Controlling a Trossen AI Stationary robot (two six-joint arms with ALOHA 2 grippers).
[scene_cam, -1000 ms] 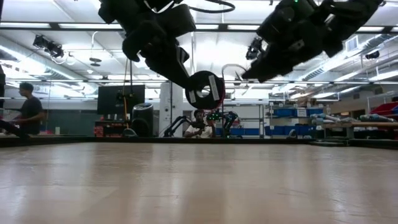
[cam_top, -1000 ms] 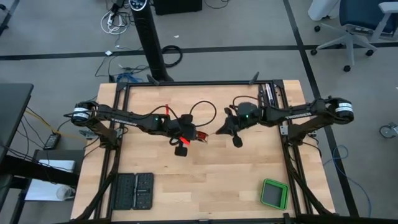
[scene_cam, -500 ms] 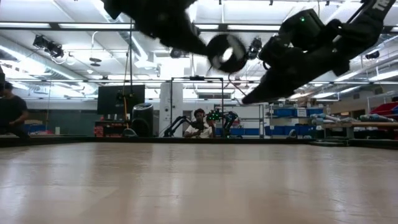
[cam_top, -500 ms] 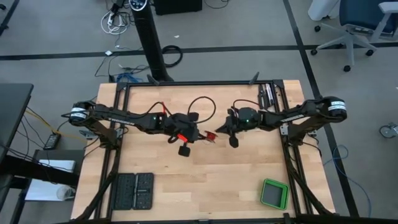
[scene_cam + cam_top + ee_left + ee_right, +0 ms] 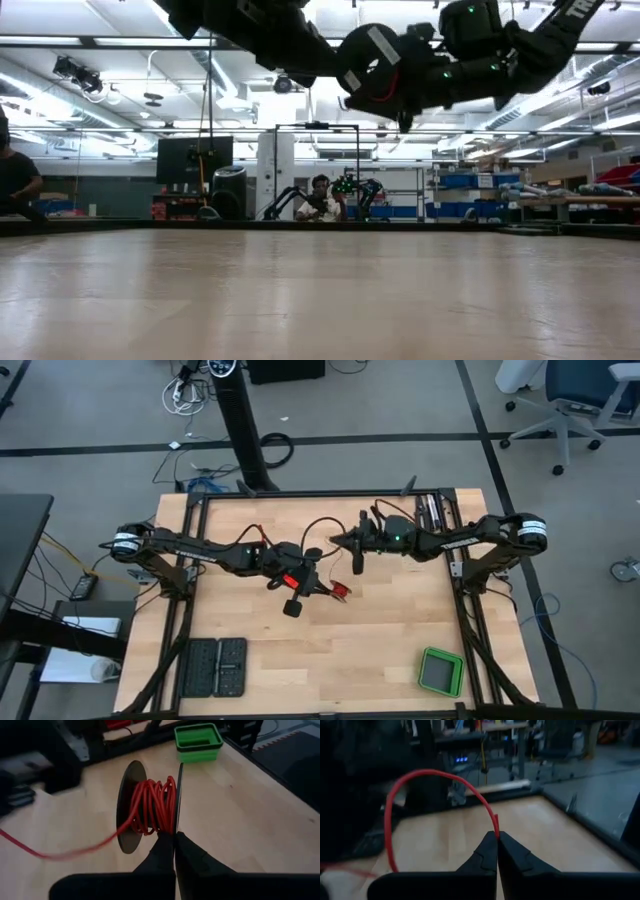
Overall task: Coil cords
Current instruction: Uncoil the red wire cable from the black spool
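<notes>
Both my jaws are pressed together: the left gripper (image 5: pixel 174 837) pinches the rim of a small black spool (image 5: pixel 150 805) already wound with turns of the red cord (image 5: pixel 152 807), and the right gripper (image 5: pixel 497 840) pinches the free run of that same cord, which arcs up and away from my fingertips. Going from the left side of the table (image 5: pixel 380 650), my left arm reaches in from the left edge and holds the spool in the air near the table's middle; my right arm comes in from the right edge and holds its bit of cord just beyond, a little toward the far edge. Neither touches the wood; seen from table height, both hang well above it. A green tray (image 5: pixel 440 672) sits by the near right corner and a black case (image 5: pixel 213 666) by the near left. I judge I am mid-winding: several turns are on, with loose cord left between my hands. The next move, I think, calls for carrying the cord around the spool with light tension so the turn lands between the flanges.
</notes>
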